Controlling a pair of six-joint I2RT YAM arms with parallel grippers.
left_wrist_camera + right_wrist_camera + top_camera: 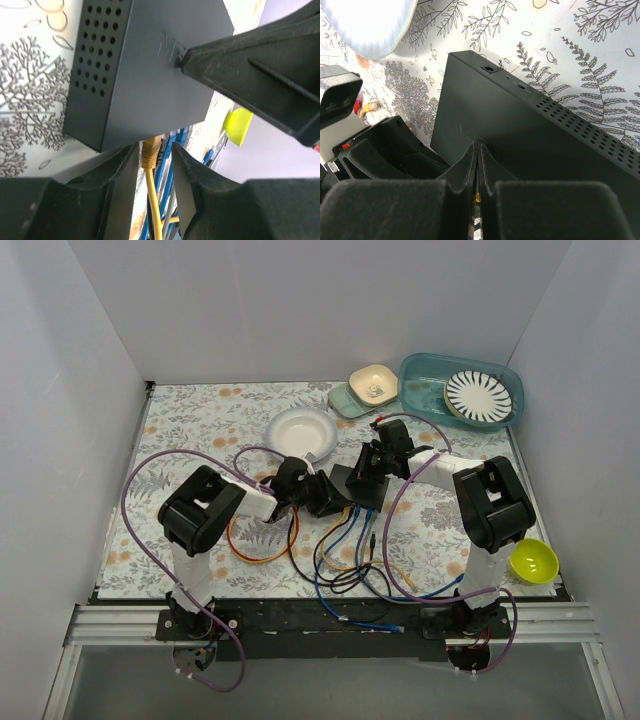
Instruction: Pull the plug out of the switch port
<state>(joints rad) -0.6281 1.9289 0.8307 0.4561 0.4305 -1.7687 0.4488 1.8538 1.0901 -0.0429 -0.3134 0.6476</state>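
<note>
The switch (360, 485) is a flat black box in the middle of the table, with several cables plugged into its near edge. In the left wrist view the switch (140, 75) fills the top. A yellow plug (151, 151) sits in a port beside blue plugs (181, 137). My left gripper (155, 148) is open and straddles the yellow plug, with a gap on its right side. My right gripper (479, 143) is shut, its tips resting on the switch top (530, 135). It also shows in the left wrist view (240, 65).
Yellow, blue, black and orange cables (350, 550) loop over the near table. A white plate (303, 432) lies behind the switch. A teal tub (425, 380) holding a striped plate, a cream dish (373, 383) and a green dish (343, 403) stand at the back right. A yellow-green bowl (533, 560) sits front right.
</note>
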